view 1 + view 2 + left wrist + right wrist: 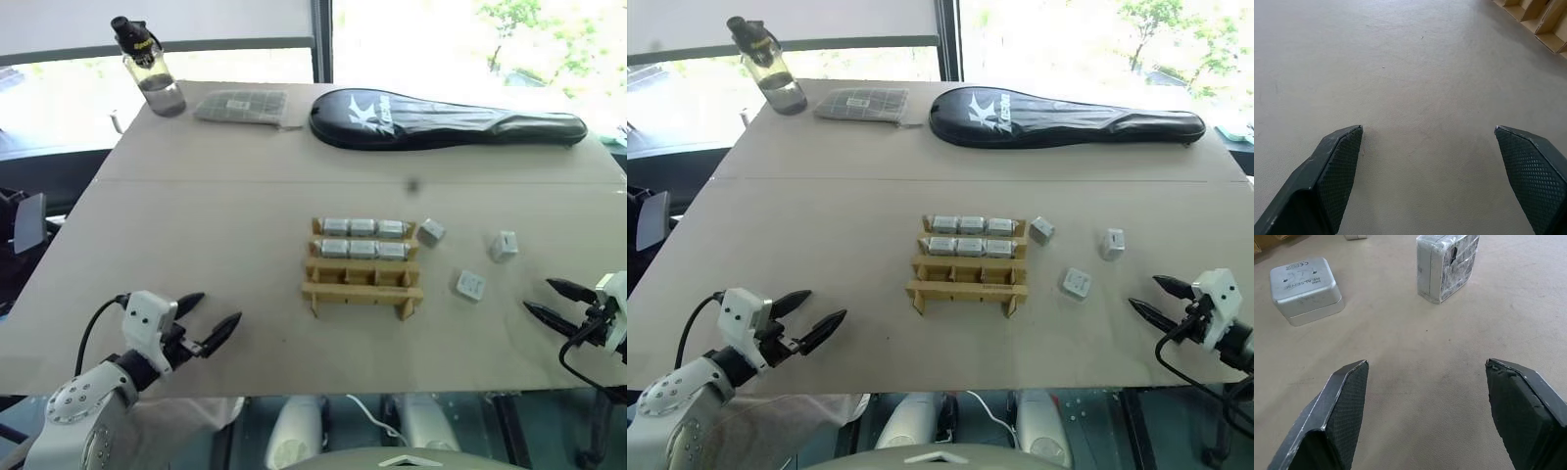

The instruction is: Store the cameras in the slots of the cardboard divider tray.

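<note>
Head views had the small tan cardboard divider tray [362, 266] mid-table, its two far rows holding six silver-grey boxy cameras [362, 239], with three loose ones [471, 285] just off its right side. The right wrist view got close enough to read lettering on one. The left gripper [208, 322] and right gripper [1157, 300] both hovered near the table's front edge, angled inward, jaws apart and empty.

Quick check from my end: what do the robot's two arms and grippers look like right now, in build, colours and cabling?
Both match: the left gripper and right gripper each have two black, tapered, pointed fingers with diamond-textured inner pads. Each sits on a small white boxy wrist block. A black cable loops from each wrist. The left forearm is a rounded silver-grey shell with small dark screw holes.
</note>
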Robot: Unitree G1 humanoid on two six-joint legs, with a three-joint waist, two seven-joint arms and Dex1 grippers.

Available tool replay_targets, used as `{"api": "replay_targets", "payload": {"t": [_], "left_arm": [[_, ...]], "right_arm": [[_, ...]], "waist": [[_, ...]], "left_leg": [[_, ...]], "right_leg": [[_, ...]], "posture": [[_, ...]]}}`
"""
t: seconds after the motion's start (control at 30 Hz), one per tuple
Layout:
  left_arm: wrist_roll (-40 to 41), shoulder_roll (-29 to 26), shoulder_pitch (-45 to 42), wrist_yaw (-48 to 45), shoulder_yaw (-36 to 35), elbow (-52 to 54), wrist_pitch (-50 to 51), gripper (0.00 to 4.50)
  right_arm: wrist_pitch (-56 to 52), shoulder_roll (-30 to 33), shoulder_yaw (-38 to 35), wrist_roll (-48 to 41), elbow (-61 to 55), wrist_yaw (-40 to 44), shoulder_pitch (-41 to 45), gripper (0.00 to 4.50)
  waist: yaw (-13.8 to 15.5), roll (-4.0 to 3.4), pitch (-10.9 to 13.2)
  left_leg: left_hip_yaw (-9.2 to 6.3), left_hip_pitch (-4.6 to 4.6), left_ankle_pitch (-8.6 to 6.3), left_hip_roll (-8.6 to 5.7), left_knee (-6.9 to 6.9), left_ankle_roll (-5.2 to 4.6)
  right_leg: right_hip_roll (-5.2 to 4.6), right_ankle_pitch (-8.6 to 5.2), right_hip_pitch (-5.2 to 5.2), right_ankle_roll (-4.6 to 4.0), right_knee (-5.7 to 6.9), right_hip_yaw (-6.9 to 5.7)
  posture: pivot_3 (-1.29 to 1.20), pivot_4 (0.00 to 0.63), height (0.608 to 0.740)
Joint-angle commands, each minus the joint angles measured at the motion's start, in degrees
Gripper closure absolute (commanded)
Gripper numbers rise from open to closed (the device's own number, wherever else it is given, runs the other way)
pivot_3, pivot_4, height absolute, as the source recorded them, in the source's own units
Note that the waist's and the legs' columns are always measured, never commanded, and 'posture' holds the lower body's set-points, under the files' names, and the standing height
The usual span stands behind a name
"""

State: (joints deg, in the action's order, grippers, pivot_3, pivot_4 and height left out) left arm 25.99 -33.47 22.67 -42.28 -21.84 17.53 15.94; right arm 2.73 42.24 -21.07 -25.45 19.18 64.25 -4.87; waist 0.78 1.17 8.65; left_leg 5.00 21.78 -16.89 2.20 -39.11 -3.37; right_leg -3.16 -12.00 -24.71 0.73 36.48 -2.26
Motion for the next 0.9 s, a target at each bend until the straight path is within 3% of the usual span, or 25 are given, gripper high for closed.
{"api": "replay_targets", "payload": {"t": [0.03,0.9], "left_arm": [[0.27,-0.9,-0.82,-0.63,-0.75,1.47,-0.7,0.0],[0.32,-3.15,-5.36,-4.3,-0.25,-1.22,0.97,0.0]], "right_arm": [[0.95,0.22,-2.08,-0.59,-1.34,-0.32,-0.81,0.75],[-1.95,-2.23,-4.37,-3.72,-9.56,-5.26,-6.35,0.75]], "waist": [[0.01,0.0,0.0],[0.03,-0.02,-0.01]], "left_leg": [[0.0,0.0,0.0,0.0,0.0,0.0],[-0.01,0.0,0.0,0.01,0.0,0.0]], "right_leg": [[0.0,0.0,0.0,0.0,0.0,0.0],[-0.02,0.0,0.0,0.01,0.0,0.0]], "posture": [[0.0,0.15,0.74],[0.0,0.15,0.74]]}}
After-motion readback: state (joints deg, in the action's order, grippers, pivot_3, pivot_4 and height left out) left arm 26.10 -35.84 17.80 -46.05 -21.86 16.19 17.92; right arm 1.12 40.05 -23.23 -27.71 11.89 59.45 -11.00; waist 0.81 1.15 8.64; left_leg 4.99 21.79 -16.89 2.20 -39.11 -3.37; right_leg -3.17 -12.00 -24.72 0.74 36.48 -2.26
